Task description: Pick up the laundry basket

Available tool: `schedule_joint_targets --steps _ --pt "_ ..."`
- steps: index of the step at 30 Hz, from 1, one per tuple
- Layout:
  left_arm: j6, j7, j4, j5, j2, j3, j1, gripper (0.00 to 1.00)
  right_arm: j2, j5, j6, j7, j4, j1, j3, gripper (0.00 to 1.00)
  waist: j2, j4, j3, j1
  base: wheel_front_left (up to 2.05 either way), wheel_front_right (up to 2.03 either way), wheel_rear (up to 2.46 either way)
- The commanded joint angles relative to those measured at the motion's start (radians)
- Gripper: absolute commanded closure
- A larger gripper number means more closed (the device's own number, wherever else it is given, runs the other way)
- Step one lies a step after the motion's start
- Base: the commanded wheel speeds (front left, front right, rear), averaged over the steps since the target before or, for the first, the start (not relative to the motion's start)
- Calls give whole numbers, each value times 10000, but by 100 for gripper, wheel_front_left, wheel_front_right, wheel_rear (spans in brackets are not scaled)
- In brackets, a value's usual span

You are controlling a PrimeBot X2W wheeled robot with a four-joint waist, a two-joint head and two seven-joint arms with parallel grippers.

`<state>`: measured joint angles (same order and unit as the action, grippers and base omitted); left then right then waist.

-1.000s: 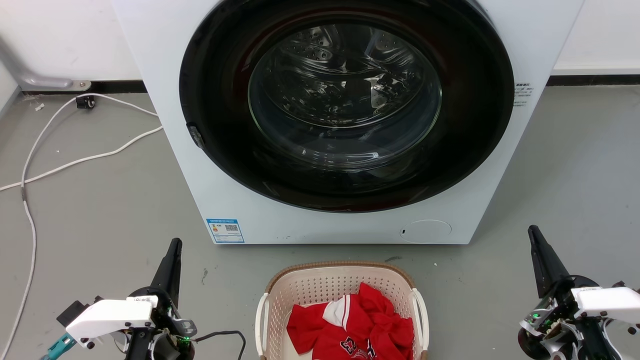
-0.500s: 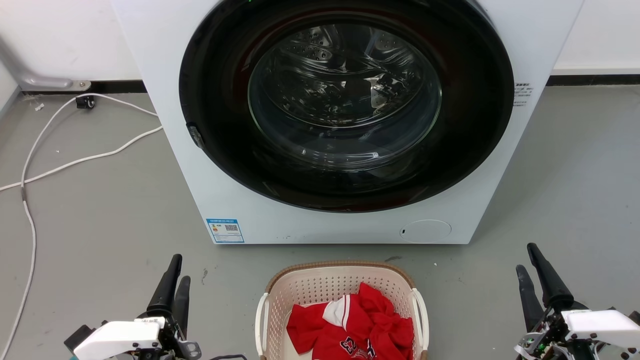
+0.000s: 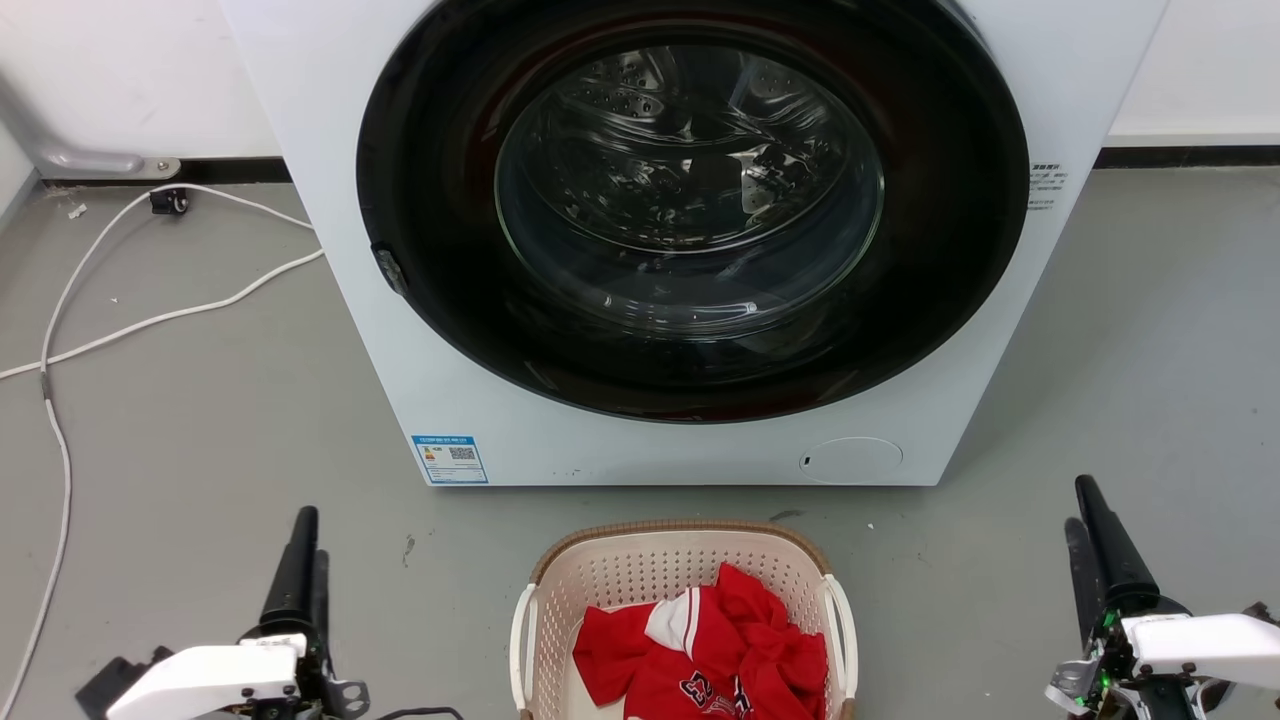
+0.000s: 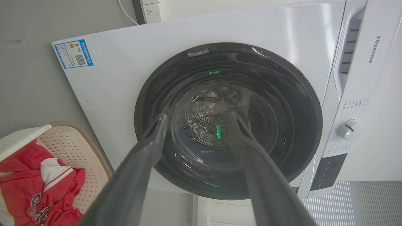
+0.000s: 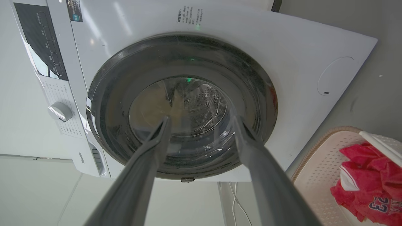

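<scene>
On the grey floor (image 3: 200, 450), just in front of the white washer (image 3: 400, 400) and at the near middle of the head view, the laundry basket (image 3: 640, 572) was seen standing upright, its near part cut off by the frame edge. A crumpled red garment (image 3: 710, 650) was held inside it. The left gripper (image 3: 311, 535) was set well to the left of the basket and the right gripper (image 3: 1079, 503) well to the right, both apart from it and empty. In each wrist view the two dark fingers were shown spread, with a clear gap between them. The basket was judged to be light and fairly stiff, though thin perforated plastic may flex a little, and the soft cloth was judged to add little weight. The white side handles, the left handle (image 3: 518, 640) and the right handle (image 3: 847, 630), were judged the best places to be gripped, one by each gripper, so that the basket could be raised level; smooth plastic might slip if pinched weakly. Compared with half a second earlier, the left gripper was found shifted further left, away from the basket, and the right gripper slightly further right, while the basket and garment were unchanged in place.
</scene>
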<state>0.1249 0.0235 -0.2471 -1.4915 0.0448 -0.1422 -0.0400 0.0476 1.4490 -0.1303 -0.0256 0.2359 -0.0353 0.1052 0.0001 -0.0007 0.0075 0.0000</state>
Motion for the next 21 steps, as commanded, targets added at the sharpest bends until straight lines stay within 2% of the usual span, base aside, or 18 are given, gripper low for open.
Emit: schedule_joint_targets --steps 1,10,21 --pt "39 -106 220 286 37 -160 -69 0 29 -371 -3 113 -254 -59 49 0 -1 1 3 0 0 0 0" --pt "-221 -474 658 1423 42 -578 -51 0 30 -2276 -3 476 -707 -25 20 0 -1 14 32 0 0 0 0" --pt "-706 -871 1925 3399 48 -493 117 0 32 -5972 -4 882 -1799 -25 -184 0 -1 14 99 0 0 0 0"
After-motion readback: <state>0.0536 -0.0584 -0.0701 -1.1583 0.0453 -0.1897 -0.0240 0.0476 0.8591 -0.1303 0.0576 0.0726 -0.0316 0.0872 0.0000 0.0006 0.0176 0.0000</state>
